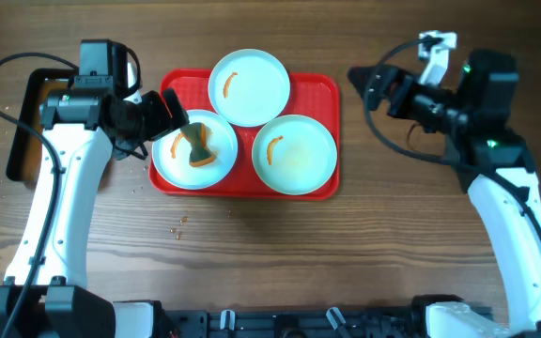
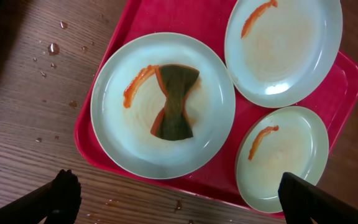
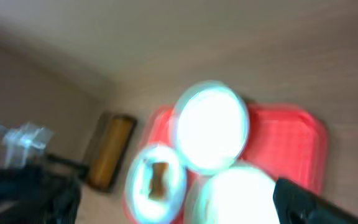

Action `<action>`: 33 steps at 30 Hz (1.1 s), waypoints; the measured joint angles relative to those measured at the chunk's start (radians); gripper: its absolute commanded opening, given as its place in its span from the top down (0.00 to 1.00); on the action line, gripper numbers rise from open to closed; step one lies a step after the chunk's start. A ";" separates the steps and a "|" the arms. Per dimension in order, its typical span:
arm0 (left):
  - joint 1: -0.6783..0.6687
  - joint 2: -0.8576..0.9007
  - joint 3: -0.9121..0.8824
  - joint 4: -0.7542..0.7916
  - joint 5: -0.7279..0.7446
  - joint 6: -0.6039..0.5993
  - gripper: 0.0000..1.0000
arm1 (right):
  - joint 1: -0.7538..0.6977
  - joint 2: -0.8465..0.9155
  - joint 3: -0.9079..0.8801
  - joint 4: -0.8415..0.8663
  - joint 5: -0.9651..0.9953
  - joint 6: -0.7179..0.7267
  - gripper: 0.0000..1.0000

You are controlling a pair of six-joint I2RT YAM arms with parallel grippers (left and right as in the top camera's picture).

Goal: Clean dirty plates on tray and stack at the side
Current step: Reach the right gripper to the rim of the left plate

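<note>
left gripper (image 2: pixel 179 190): fingers wide apart, nothing held. wiping pad (image 2: pixel 174 101) lies flat on the nearest plate (image 2: pixel 123 140), just ahead of the fingers and centred between them. its long axis runs away from the hand, crosswise to the closing line, with a pinched waist midway. orange smear (image 2: pixel 138 84) lies beside the pad, toward the left finger. two other plates (image 2: pixel 291 56) sit ahead-right, all on the tray (image 2: pixel 219 182), all smeared, none stacked. right gripper (image 3: pixel 176 196): wide open, empty, well apart. left arm is nearer. judgement: drop and close on the waist.
</note>
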 measured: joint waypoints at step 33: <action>0.000 0.004 -0.157 0.083 -0.053 0.000 0.01 | 0.505 0.821 0.681 -0.281 0.320 -0.086 0.52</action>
